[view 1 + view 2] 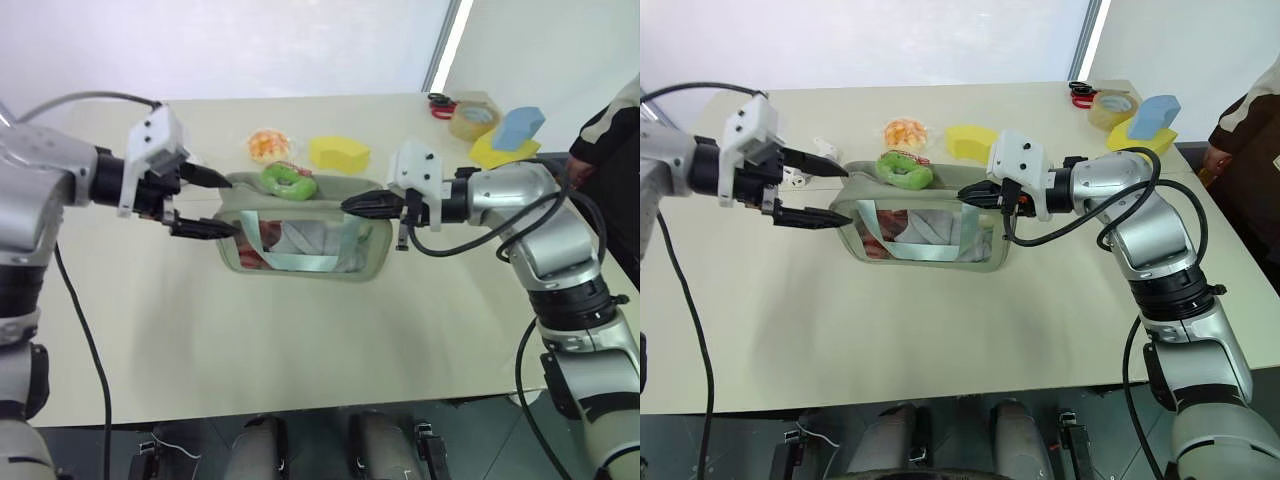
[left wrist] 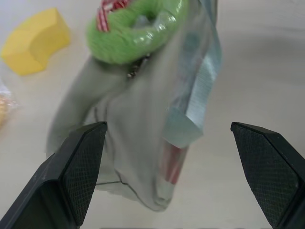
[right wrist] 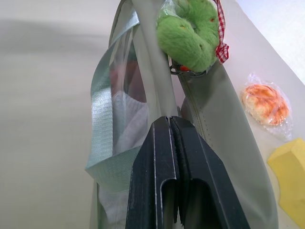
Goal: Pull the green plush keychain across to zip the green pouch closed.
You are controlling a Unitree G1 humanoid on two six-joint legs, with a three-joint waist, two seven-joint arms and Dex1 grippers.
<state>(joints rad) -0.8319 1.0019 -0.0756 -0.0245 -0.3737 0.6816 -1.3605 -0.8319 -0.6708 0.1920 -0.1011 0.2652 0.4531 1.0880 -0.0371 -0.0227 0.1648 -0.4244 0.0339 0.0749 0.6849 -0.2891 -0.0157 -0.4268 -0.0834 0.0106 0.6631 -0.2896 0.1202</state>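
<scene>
Standing between the two grippers on the beige table [image 1: 300, 330], the pale sage-green soft rectangular pouch with clear front window and teal straps [image 1: 300, 235] is running its long axis across from one gripper to the other, window side facing the camera and zipper edge on top. Right gripper [image 1: 352, 205] is pinching the pouch's right top edge, its black fingers [image 3: 176, 157] pressed fully together on the fabric. Left gripper [image 1: 212, 202] is sitting at the pouch's left end with jaws spread wide; the pouch corner is lying between the fingers [image 2: 76, 167], apart from both pads in the left wrist view. Small lime-green fuzzy ring-shaped plush keychain with red-orange marks [image 1: 289, 180] is resting on the top zipper edge, between the grippers and nearer the left one. Beyond the pouch, a yellow sponge block [image 1: 338, 153] and an orange-white wrapped round item [image 1: 268, 145] are lying on the table.
</scene>
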